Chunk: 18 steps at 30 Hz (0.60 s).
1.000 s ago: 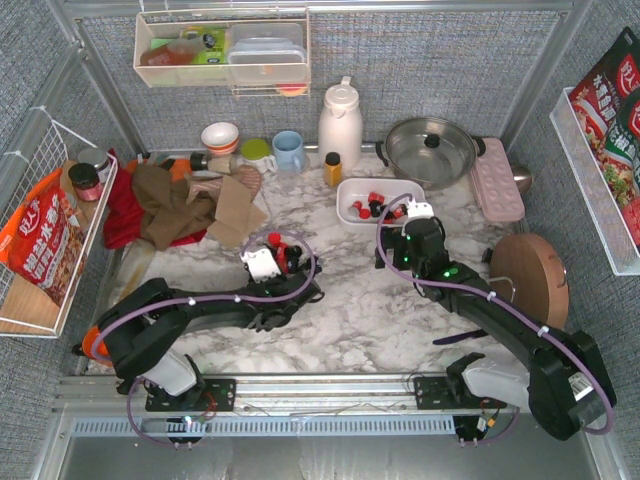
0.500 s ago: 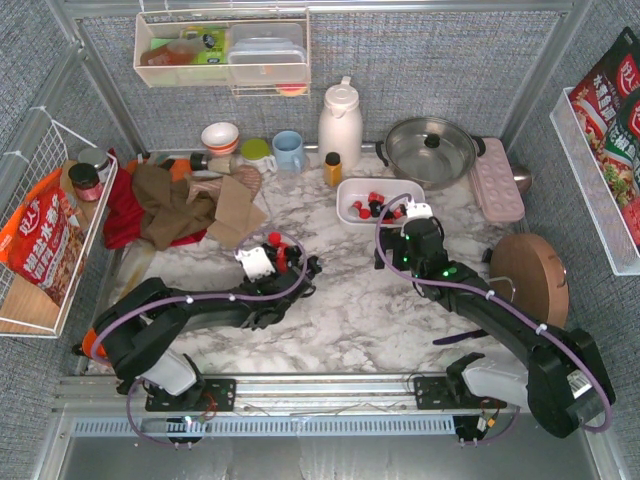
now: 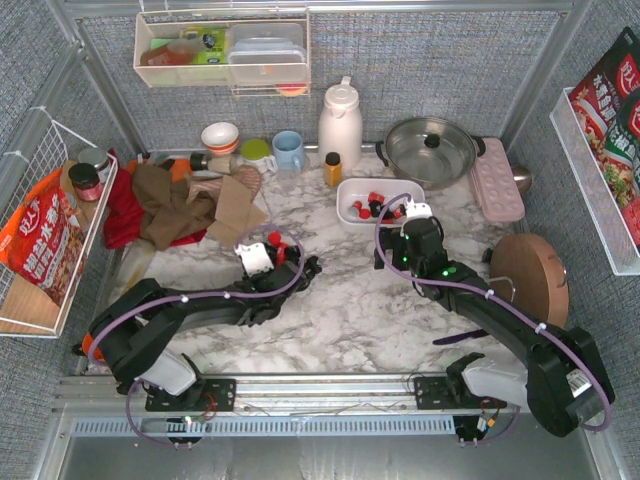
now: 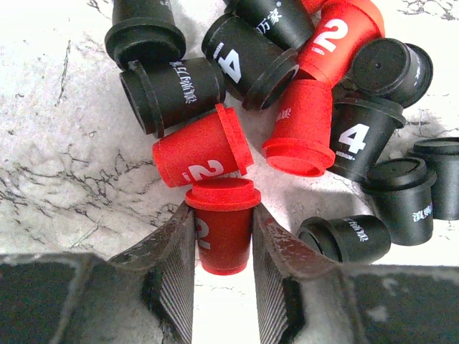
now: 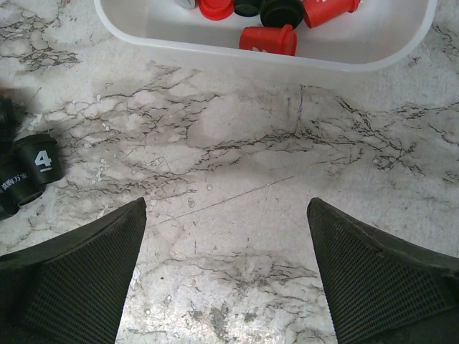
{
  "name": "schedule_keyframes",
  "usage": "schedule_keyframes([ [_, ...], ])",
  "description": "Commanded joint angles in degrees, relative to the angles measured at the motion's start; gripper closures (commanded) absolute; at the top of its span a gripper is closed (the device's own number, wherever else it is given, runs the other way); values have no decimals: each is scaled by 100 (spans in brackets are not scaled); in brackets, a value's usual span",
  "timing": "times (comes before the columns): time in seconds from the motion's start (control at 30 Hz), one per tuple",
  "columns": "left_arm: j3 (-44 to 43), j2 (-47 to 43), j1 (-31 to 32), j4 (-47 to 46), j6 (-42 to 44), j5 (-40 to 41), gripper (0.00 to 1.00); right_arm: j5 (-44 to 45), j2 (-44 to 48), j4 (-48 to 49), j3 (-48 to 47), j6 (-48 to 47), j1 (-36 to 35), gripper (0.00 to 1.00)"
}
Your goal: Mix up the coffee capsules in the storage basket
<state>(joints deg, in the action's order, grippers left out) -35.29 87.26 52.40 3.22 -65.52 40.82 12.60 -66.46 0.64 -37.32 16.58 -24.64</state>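
Mid-table heap, left wrist view:
- white "2" on red capsule (image 4: 337, 32)
- "2" on second red capsule (image 4: 201, 152)
- partial "2" on third red capsule (image 4: 219, 226), nearest camera
- "4" on black capsule (image 4: 244, 61)
- "4" plus "MEDIUM+" on second black capsule (image 4: 355, 140)
- small Chinese characters on third black capsule (image 4: 179, 89), illegible

Right wrist view: "4" on outlying black capsule (image 5: 39, 166).

Top view: Chinese characters on red bag (image 3: 45, 245).

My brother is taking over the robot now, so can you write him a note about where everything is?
Left gripper: jaws closed on a red capsule at the edge of the loose pile on the marble table.
Right gripper: jaws wide open, empty, above the table just short of the storage basket.
Done: a few red and black capsules lie in the basket.
Left: many more sit outside in the pile; they probably go in next.
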Motion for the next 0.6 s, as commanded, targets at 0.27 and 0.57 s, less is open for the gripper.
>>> schedule_keyframes([
  [0.27, -286, -657, 14, 491, 845, -540, 64, -27, 1, 157, -57, 21, 10, 1],
  [0.57, 167, -1946, 7, -549, 2139, -1298, 63, -73, 1, 126, -82, 30, 4, 1],
])
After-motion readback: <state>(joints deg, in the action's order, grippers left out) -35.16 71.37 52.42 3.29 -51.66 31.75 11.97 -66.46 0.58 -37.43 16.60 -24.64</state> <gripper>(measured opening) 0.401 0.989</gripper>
